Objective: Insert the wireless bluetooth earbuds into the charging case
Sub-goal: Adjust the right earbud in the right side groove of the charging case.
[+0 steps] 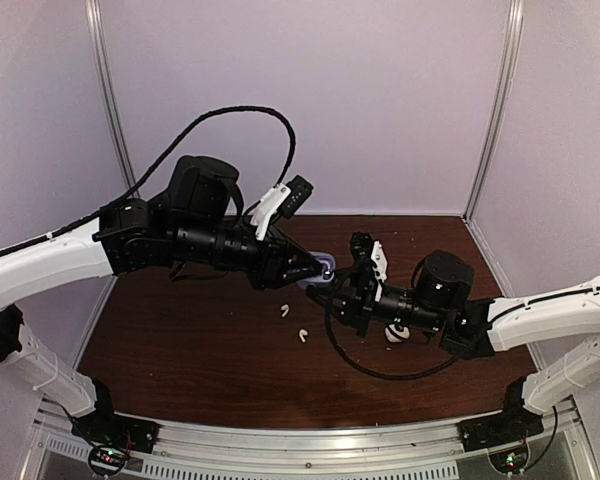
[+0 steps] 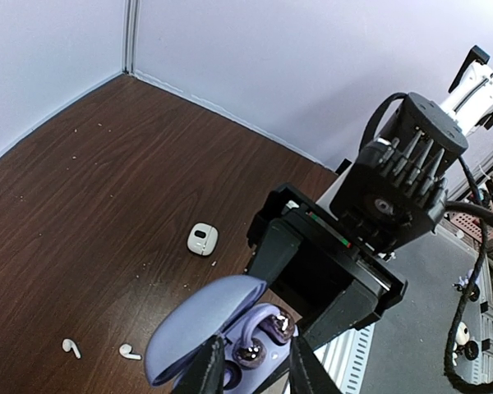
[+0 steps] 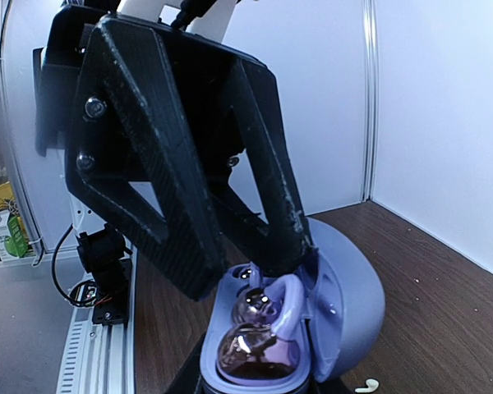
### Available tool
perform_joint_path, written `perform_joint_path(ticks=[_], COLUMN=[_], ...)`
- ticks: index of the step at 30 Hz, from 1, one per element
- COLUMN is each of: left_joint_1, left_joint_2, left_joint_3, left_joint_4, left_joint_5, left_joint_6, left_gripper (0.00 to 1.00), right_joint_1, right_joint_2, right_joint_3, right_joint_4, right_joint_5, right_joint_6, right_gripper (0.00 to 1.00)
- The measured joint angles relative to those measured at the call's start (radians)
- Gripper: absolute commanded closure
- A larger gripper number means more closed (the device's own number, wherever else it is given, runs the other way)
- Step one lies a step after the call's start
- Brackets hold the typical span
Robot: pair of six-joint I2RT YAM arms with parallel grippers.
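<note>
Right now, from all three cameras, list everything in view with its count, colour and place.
Rounded plastic charging case: one, bluish-purple, lid open, mid-table, in the right gripper.
Rounded glossy earbuds: two, purple, inside that case.
Short-stemmed earbuds: two, white, loose on the table near the case.
Small rounded plastic case: one, white, on the table, apart.
Wooden table: one, dark brown.
Left gripper: one, black, fingertips at the open case.
Right gripper: one, black, shut on the purple case.
</note>
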Motion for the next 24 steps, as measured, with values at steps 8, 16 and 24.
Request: perform_joint_path(ticks=[8,16,24], left_joint_1=[0.0,0.0,0.0], left_joint_2=[0.0,-0.051,-0.13], left_joint_3=[0.0,-0.015,-0.016], left_joint_4=[-0.007,-0.012,-0.05], left_joint_5=[0.003,-0.019,-0.004], left_joint_6=[0.016,0.077,0.242], left_gripper=[0.6,0.52,0.62], right_joint_1=[0.0,-0.002,-0.006], right_joint_2=[0.0,0.0,0.0], right_joint_3=[0.004,0.006,0.027], right_joint_4=[-0.016,-0.041,-0.086], right_joint_5=[-0.004,-0.037,-0.178], right_joint_6=[0.001,0.004,0.016], right_gripper=[1.0,1.0,1.0])
